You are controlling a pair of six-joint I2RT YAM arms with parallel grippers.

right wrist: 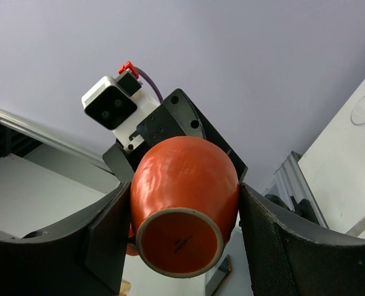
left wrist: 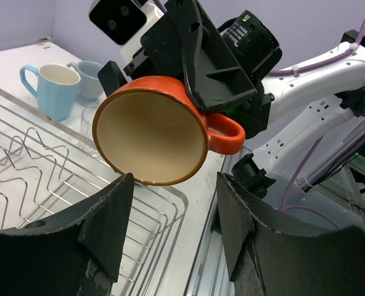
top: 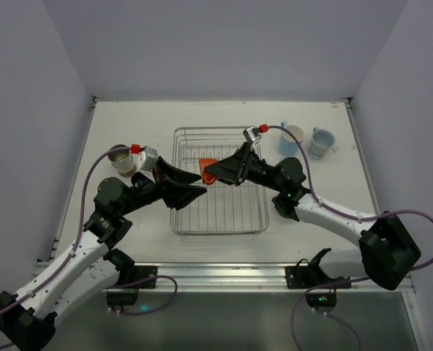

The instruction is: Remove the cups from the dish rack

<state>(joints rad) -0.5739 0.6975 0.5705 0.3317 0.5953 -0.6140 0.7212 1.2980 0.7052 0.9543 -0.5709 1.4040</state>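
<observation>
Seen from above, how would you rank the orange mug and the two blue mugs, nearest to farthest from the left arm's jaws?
1. Orange mug, just in front, above the rack.
2. Brighter blue mug, right of the rack.
3. Paler blue mug, farthest right.

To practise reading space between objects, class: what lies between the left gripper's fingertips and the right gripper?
The orange mug, clamped in the right gripper, its mouth facing the open left gripper; the left wrist view shows it best.
</observation>
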